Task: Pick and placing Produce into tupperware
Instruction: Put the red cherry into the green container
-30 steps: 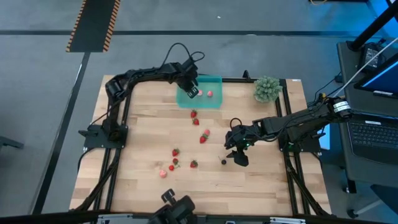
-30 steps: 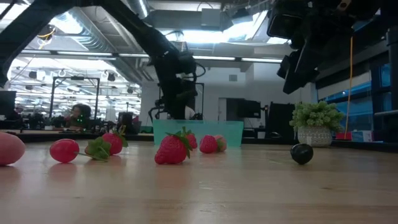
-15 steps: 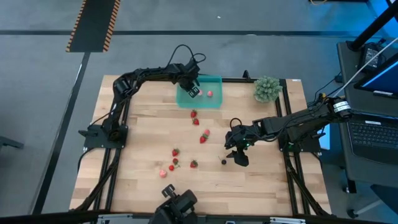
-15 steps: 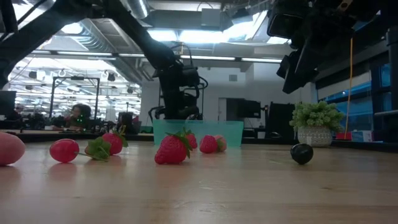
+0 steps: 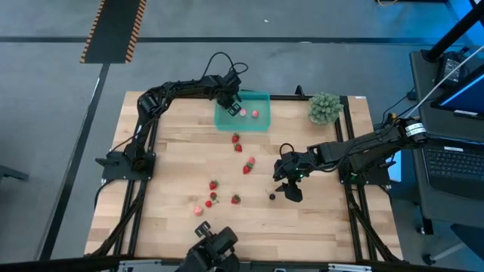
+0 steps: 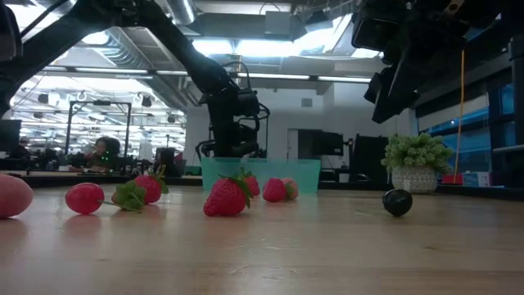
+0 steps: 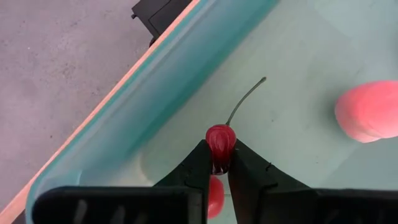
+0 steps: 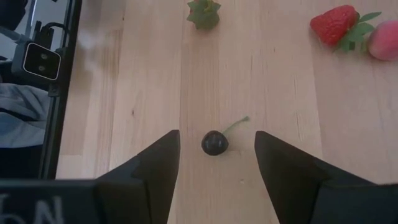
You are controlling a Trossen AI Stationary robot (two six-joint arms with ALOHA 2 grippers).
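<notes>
Two pincers at work. My left pincer (image 7: 221, 163) is inside the tupperware (image 5: 259, 125) at the table's far edge, fingers pinched on a red cherry (image 7: 221, 140) with a thin stem; a pale pink piece (image 7: 371, 110) lies on the container floor nearby, and another red piece shows just under my fingers. My right pincer (image 8: 216, 155) hangs over the table (image 5: 181, 166) on the right side, fingers spread wide, holding nothing. A dark cherry (image 8: 214, 142) sits on the wood between those fingers, untouched. Loose strawberries (image 5: 247, 169) scatter across the table's middle, two of them close to the tupperware. A green leafy clump (image 5: 324, 107) stands at the far right corner.
</notes>
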